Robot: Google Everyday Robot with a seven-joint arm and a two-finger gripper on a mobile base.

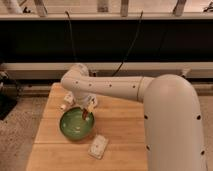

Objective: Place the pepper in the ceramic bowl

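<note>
The green ceramic bowl (75, 126) stands on the wooden table (120, 130), left of the middle. My gripper (90, 106) hangs at the end of the white arm, just above the bowl's right rim. It is shut on the pepper (86, 114), a slim red-orange piece that points down into the right side of the bowl. I cannot tell whether the pepper's tip touches the inside of the bowl.
A flat white rectangular object (98, 146) lies in front of the bowl to the right. Another small white one (66, 102) lies behind the bowl to the left. My arm (170, 120) covers the table's right side. A dark wall with cables stands behind the table.
</note>
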